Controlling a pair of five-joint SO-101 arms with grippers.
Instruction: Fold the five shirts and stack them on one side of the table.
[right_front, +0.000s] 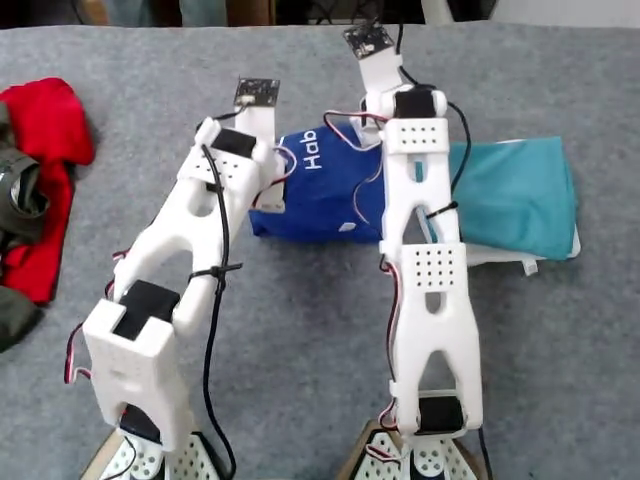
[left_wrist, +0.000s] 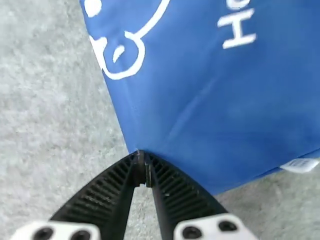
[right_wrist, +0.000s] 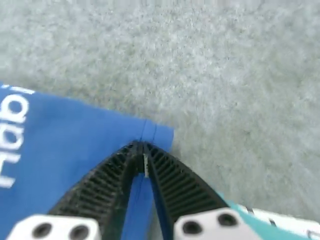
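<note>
Grey felt table (right_front: 300, 335), blue shirt (right_front: 320, 205) lying toward the far edge beside a folded teal shirt (right_front: 510, 195). Left end effector (left_wrist: 142, 167) and right end effector (right_wrist: 143, 159) are each clamped tight on one of its corners. Probably best moving both together, fabric taut.

The blue cloth shirt (right_front: 320, 205) is smooth and matt, with flat white print. The grey bench (right_front: 300, 330) has a fuzzy, rough, felt-like surface. The black plastic jaws are ribbed and faintly glossy. The white plastic arm shells (right_front: 430, 290) look matt. The teal cloth shirt (right_front: 510, 195) is smooth and matt.
</note>
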